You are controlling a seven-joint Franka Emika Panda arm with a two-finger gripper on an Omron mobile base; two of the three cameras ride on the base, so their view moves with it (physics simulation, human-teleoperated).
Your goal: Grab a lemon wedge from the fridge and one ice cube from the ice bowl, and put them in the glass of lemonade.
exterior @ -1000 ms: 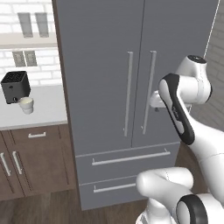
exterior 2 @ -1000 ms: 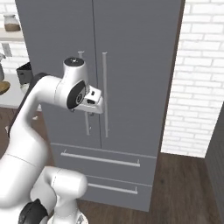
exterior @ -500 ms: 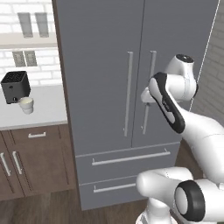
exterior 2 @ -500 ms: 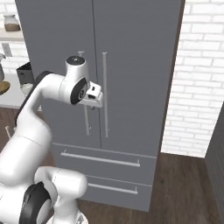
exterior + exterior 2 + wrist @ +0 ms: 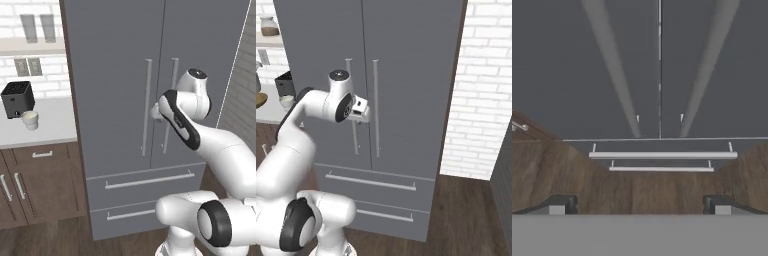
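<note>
The grey double-door fridge (image 5: pixel 115 75) (image 5: pixel 411 75) (image 5: pixel 572 75) stands with both doors shut, so the lemon wedge is hidden. My gripper (image 5: pixel 155 111) (image 5: pixel 363 112) (image 5: pixel 639 205) is open and empty, held close in front of the two silver bar handles (image 5: pixel 146 107) (image 5: pixel 376 105) at mid height. In the hand view its fingertips (image 5: pixel 562 204) sit far apart, looking down the door seam. The glass of lemonade (image 5: pixel 30 119) (image 5: pixel 287 101) is a small whitish cup on the counter to the left. A brown edge of the ice bowl (image 5: pixel 258 100) shows at the far left.
A black toaster (image 5: pixel 17 99) stands behind the cup on the pale counter (image 5: pixel 55 125), above brown cabinets (image 5: pixel 40 185). Two tall clear glasses (image 5: pixel 37 27) sit on a shelf. Two drawer fronts (image 5: pixel 149 180) lie below the doors. A white brick wall (image 5: pixel 486 100) flanks the fridge's right.
The arm has swung the hand forward and leftward, closer to the fridge door handles. The jaws have stayed wide apart and the fridge doors have stayed shut.
</note>
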